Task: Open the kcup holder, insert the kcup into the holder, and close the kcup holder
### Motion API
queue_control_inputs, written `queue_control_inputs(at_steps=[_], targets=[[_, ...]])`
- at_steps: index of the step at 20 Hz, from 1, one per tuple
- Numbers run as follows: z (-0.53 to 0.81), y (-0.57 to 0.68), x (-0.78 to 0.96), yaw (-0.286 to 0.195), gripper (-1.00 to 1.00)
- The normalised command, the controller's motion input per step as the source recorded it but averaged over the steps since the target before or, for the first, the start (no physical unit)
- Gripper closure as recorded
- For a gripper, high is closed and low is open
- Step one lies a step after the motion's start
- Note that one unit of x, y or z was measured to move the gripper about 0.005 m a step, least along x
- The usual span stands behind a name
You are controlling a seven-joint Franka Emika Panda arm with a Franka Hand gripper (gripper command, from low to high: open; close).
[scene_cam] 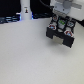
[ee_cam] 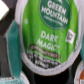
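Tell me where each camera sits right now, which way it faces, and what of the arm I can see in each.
Exterior view: off the arm, looking across the pale table toward the kcup holder at that view's right; the white gripper hangs directly over the holder, fingertips hard to make out.
Wrist view: on the wrist, aimed close at the kcup, its green foil lid filling the picture; a dark finger with a teal pad is clearly visible at the left.
Shared: both show the holder area under the gripper; the green lid is too small to pick out in the exterior view.
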Motion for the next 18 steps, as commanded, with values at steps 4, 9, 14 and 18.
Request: queue_control_inputs(at_steps=[4,9,14,18], targets=[[0.01,0.1,0.06,0.053,-1.0],[0.18,0.06,0.1,0.066,-1.0],[0.31,-0.02,0.15,0.083,-1.0],[0.43,-0.18,0.35,0.046,-1.0]])
